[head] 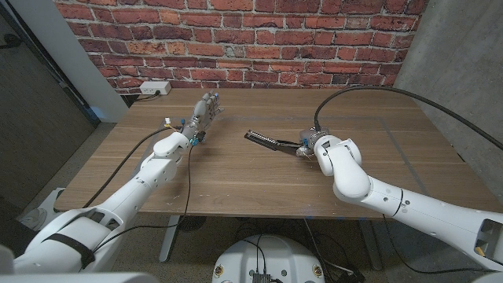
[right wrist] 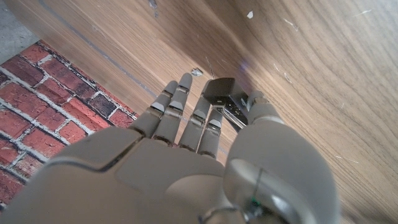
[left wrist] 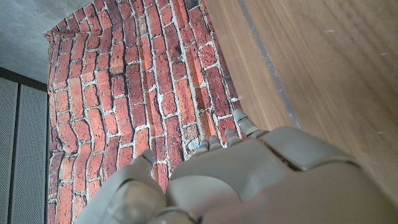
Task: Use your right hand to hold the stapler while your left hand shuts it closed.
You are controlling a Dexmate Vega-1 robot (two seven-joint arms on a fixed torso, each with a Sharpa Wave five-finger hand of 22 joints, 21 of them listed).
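Head view. I see the wooden surface (head: pixel 259 169) before a brick wall (head: pixel 236 39). The stapler (head: pixel 271 142) lies near the middle, opened out, its long dark arm reaching toward my left. My right hand (head: pixel 308 145) is at the stapler's right end, mostly hidden behind its own wrist (I cannot tell from here whether it grips). My left hand (head: pixel 204 114) is raised over the left half of the surface, fingers straight and together, holding nothing, well apart from the stapler. A white socket strip (head: pixel 155 89) sits at the far left edge.

Left wrist view. Back of my left hand (left wrist: pixel 249 180), fingertips (left wrist: pixel 239 118) extended toward the wall (left wrist: pixel 143 93); nothing held.

Right wrist view. My right hand (right wrist: pixel 205 140), fingers (right wrist: pixel 180 99) extended, has the stapler (right wrist: pixel 227 99) between thumb and fingers; the thumb is next to its metal part. A closed grip is not plain.
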